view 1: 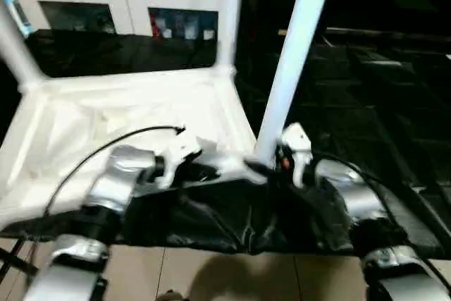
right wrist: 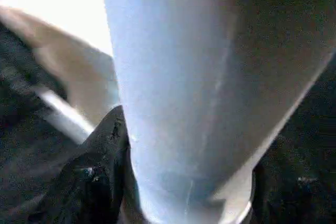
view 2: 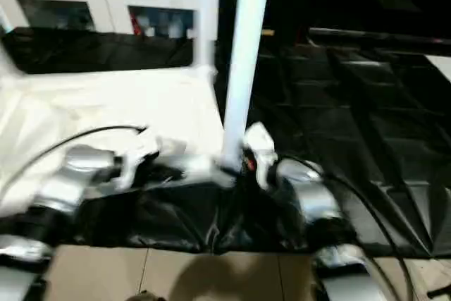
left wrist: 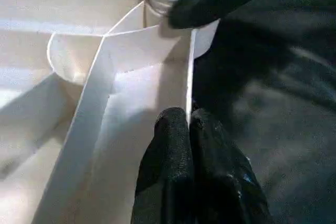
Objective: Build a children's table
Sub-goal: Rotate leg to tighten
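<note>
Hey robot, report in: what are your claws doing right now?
Left claw pinched on tabletop rim near the corner. Right claw clamped on leg, upright at near corner socket. Two legs already standing. Nothing in the way.

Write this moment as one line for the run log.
left gripper: shut on top rim | right gripper: shut on leg | leg: upright at near corner

The tall white tapered plastic leg beside the upturned white rimmed table top runs out past the picture's upper edge — its far end is cut off. Two more white legs at the top's far corners are cropped likewise. The right gripper's black fingers show on either side of the leg's lower end.
</note>
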Robot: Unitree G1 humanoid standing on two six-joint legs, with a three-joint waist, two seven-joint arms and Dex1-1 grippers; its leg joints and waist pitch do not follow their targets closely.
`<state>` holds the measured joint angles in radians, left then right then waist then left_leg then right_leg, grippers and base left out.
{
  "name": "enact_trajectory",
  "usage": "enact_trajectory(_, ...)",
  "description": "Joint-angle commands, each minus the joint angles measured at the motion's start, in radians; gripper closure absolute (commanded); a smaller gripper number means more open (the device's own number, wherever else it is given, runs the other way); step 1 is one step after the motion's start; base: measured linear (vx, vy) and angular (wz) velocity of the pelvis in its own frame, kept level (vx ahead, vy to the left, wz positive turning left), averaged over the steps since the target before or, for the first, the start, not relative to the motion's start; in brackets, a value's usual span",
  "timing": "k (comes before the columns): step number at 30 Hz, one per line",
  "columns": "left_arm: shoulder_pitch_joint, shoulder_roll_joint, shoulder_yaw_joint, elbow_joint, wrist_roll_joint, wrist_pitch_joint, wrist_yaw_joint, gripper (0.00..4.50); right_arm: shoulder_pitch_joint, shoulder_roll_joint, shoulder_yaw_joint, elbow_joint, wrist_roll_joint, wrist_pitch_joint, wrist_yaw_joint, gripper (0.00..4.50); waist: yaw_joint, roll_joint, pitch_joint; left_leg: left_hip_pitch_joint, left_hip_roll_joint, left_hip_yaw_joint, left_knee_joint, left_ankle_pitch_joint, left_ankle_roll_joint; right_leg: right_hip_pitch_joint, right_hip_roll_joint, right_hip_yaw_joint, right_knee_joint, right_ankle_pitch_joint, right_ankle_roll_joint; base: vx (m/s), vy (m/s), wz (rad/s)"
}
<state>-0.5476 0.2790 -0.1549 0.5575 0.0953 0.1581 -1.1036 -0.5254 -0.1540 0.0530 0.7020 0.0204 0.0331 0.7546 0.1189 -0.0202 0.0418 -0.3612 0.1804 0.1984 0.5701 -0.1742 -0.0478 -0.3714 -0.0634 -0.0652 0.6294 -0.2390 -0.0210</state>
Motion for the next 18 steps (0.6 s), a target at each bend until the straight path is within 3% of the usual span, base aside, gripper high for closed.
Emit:
enact_trajectory(1,-0.054,-0.111,-0.04,-0.008,-0.031,-0.007,0.095,4.5,-0.004,0.118,0.103,0.044,-0.035,0.008,-0.025,1.84,-0.003,-0.008,-0.047,0.016,0.066,-0.034,-0.067,-0.194,0.009,0.027,-0.105,0.061,-0.09,-0.168,-0.191,0.0,0.0,0.0)
enact_trajectory(3,-0.059,-0.139,-0.045,-0.001,-0.013,0.002,0.155,4.5,-0.025,0.159,0.073,0.085,-0.03,0.026,-0.127,1.84,-0.003,-0.006,-0.048,0.015,0.065,-0.033,-0.065,-0.168,0.018,0.028,-0.105,0.062,-0.088,-0.13,-0.196,0.0,0.0,0.0)
enact_trajectory(6,-0.058,-0.168,-0.044,-0.001,0.004,0.018,0.202,4.5,-0.044,0.196,0.074,0.122,-0.044,0.01,-0.194,1.84,-0.005,-0.005,-0.048,0.014,0.064,-0.032,-0.064,-0.165,0.025,0.029,-0.104,0.06,-0.087,-0.109,-0.198,0.0,0.0,0.0)
enact_trajectory(7,-0.054,-0.173,-0.045,-0.005,0.003,0.02,0.197,4.5,-0.044,0.203,0.081,0.122,-0.048,0.0,-0.186,1.84,-0.006,-0.005,-0.046,0.013,0.064,-0.032,-0.064,-0.172,0.026,0.029,-0.105,0.061,-0.089,-0.12,-0.196,0.0,0.0,0.0)
enact_trajectory(8,-0.053,-0.175,-0.045,-0.007,0.004,0.02,0.195,4.5,-0.046,0.21,0.083,0.124,-0.047,-0.005,-0.179,1.49,-0.005,-0.003,-0.045,0.014,0.064,-0.032,-0.065,-0.188,0.026,0.028,-0.105,0.061,-0.092,-0.141,-0.189,0.0,0.0,0.0)
enact_trajectory(10,-0.051,-0.174,-0.049,-0.01,0.003,0.016,0.187,4.5,-0.049,0.222,0.071,0.124,-0.031,0.001,-0.157,1.28,-0.005,0.0,-0.045,0.014,0.066,-0.034,-0.067,-0.197,0.022,0.028,-0.106,0.062,-0.093,-0.153,-0.183,0.0,0.0,0.0)
enact_trajectory(13,-0.048,-0.16,-0.051,-0.018,-0.007,0.007,0.157,4.5,-0.051,0.211,0.075,0.113,-0.033,-0.011,-0.137,1.04,-0.007,0.001,-0.045,0.015,0.066,-0.034,-0.07,-0.209,0.017,0.028,-0.104,0.062,-0.092,-0.146,-0.183,0.0,0.0,0.0)
enact_trajectory(14,-0.045,-0.144,-0.052,-0.026,-0.015,-0.007,0.128,4.5,-0.052,0.19,0.082,0.101,-0.032,-0.03,-0.108,0.77,-0.008,0.001,-0.045,0.015,0.067,-0.035,-0.07,-0.21,0.015,0.028,-0.105,0.062,-0.092,-0.144,-0.185,0.0,0.0,0.0)
enact_trajectory(17,-0.041,-0.133,-0.051,-0.031,-0.024,-0.016,0.101,4.5,-0.047,0.169,0.089,0.081,-0.012,-0.036,-0.045,0.77,-0.008,0.001,-0.048,0.014,0.066,-0.034,-0.068,-0.2,0.022,0.032,-0.105,0.062,-0.09,-0.121,-0.189,0.0,0.0,0.0)
enact_trajectory(18,-0.036,-0.116,-0.052,-0.039,-0.039,-0.022,0.055,4.5,-0.031,0.139,0.107,0.041,0.014,-0.036,0.059,0.77,-0.005,-0.002,-0.05,0.012,0.065,-0.033,-0.064,-0.169,0.041,0.036,-0.103,0.06,-0.084,-0.065,-0.195,0.0,0.0,0.0)
